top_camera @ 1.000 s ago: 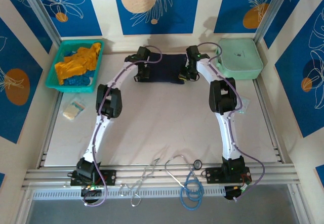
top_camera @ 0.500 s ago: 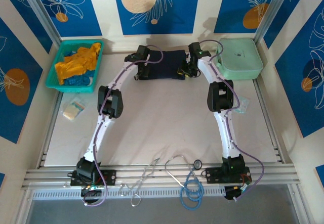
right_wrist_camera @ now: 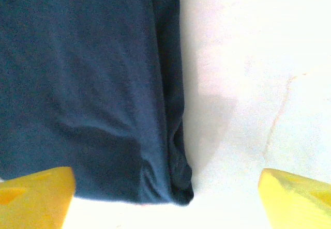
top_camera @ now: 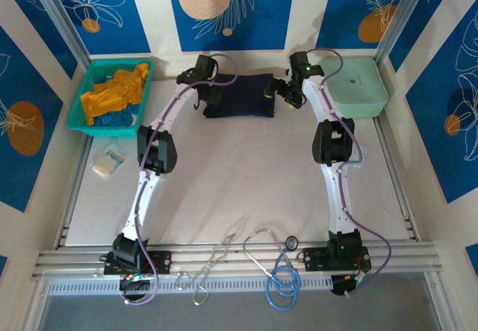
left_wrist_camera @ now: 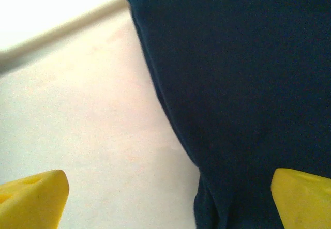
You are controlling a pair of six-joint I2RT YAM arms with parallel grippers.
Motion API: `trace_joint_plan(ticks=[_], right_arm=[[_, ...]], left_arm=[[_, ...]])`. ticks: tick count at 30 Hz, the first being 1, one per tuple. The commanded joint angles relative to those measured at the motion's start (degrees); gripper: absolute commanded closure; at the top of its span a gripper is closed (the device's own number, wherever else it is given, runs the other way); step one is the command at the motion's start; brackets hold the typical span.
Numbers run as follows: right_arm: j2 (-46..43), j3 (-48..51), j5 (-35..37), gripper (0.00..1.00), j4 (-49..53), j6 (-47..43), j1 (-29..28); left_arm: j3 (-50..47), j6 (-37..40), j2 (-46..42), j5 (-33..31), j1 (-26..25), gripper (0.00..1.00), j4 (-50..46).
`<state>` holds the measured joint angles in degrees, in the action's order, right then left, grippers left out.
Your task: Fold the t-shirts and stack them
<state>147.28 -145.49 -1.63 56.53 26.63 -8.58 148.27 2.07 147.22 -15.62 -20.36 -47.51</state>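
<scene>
The middle of the table (top_camera: 239, 189) lay bare, with broad room to pass. At the far edge the folded navy t-shirt (top_camera: 240, 96) sat with the mint-green case (top_camera: 355, 84) near its right side and the teal basket (top_camera: 104, 130) well apart on its left — bare strips on both flanks, the right one narrower. A small packet (top_camera: 108, 161) lay by the left rail, and a stethoscope (top_camera: 282, 275) lay at the near edge.

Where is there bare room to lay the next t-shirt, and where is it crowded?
Free: the middle, between left arm and right arm, in front of the navy t-shirt. Crowded: the far edge, holding teal basket and mint case.
</scene>
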Motion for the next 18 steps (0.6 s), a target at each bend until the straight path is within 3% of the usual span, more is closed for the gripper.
trace_joint_plan(ticks=[1, 9, 18], right_arm=[[-10.8, 3.3, 0.3, 0.01, 1.2, -1.6, -0.3], [-34.0, 28.3, 3.6, 0.01, -8.2, -2.6, -0.7], [-59.8, 60.0, 7.8, 0.01, -20.0, -3.7, 1.0]], left_arm=[[-3.4, 0.8, -11.8, -1.3, 0.1, 0.00, 1.5], [-24.1, 0.3, -33.2, -2.7, -0.4, 0.01, 9.0], [-59.9, -2.1, -59.8, -5.3, -0.4, 0.01, 24.0]])
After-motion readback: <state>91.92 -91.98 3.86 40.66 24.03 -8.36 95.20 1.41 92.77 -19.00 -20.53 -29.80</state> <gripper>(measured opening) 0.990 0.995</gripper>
